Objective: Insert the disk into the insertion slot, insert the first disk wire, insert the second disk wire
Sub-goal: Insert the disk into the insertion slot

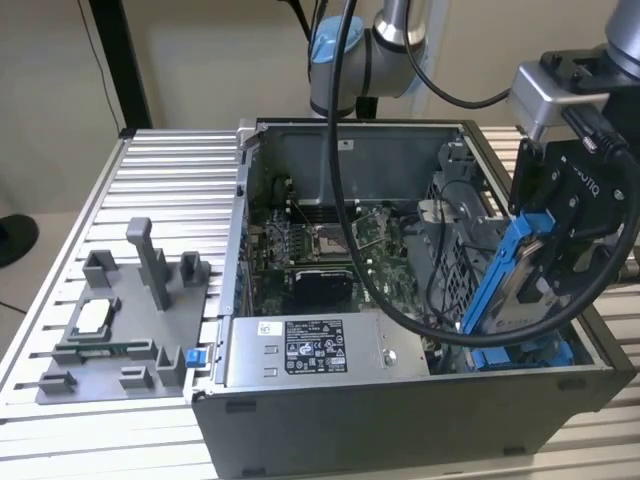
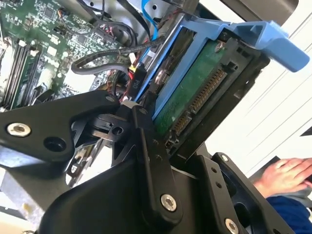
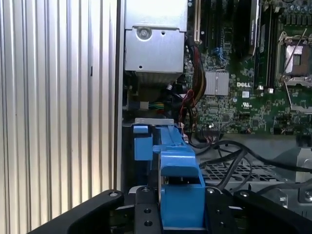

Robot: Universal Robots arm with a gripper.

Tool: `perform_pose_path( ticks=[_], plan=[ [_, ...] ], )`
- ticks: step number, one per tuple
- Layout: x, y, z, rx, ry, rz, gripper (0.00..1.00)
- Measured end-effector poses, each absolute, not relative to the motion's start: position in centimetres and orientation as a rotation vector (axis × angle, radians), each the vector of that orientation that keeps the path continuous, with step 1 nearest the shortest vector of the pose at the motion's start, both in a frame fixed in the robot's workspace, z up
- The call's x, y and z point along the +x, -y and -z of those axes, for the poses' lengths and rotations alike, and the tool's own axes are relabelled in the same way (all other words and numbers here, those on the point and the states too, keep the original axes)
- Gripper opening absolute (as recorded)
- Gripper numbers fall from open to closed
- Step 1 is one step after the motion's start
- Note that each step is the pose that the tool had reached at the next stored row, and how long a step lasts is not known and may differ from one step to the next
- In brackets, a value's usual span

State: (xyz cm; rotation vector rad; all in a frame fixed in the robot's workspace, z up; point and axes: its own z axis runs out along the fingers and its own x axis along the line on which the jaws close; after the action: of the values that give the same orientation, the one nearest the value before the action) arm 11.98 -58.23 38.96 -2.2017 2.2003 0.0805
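Gripper (image 1: 548, 268) clenched on the disk (image 1: 522, 292), fingers pinching the flat sides of the drive in its blue carrier; in both wrist views the black fingers (image 2: 146, 141) close against it, gripper (image 3: 181, 207) straddling the blue frame of the disk (image 3: 178, 173); disk held tilted, lower end dipping into the open computer case (image 1: 400, 410), upper end above the rim; insertion slot (image 1: 455, 265) lies just below and beside the gripper, perforated wall next to the disk, blue fittings under it; judged: first step under way, disk not yet seated; in the second wrist view the gripper (image 2: 170, 141) holds the disk (image 2: 195, 92) with its green board and connector edge bare, nothing plugged there; loose wires (image 2: 97, 61) hang in the case just beyond the gripper, so both wire steps look left to do; circuit board (image 1: 330, 250) lies deeper in the case, away from the gripper; grey labelled box (image 1: 320, 350) sits along the near wall, well apart from the gripper; surface is a ribbed metal table (image 1: 170, 170); a grey plastic tray (image 1: 120, 330) rests on it on the far side of the case from the gripper; plain beige wall behind; a person's hand (image 2: 287, 173) with a blue sleeve rests beyond the table edge.
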Motion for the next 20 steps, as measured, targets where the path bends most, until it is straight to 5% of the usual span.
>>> perform_pose_path(
  ticks=[11, 12, 20],
  plan=[
    [12.0, 58.2, -37.7, -2.201, -2.200, -0.082, 0.00],
    [12.0, 58.2, -37.7, -2.201, -2.200, -0.082, 1.00],
    [12.0, 58.2, -39.3, -2.202, -2.201, -0.088, 1.00]
  ],
)
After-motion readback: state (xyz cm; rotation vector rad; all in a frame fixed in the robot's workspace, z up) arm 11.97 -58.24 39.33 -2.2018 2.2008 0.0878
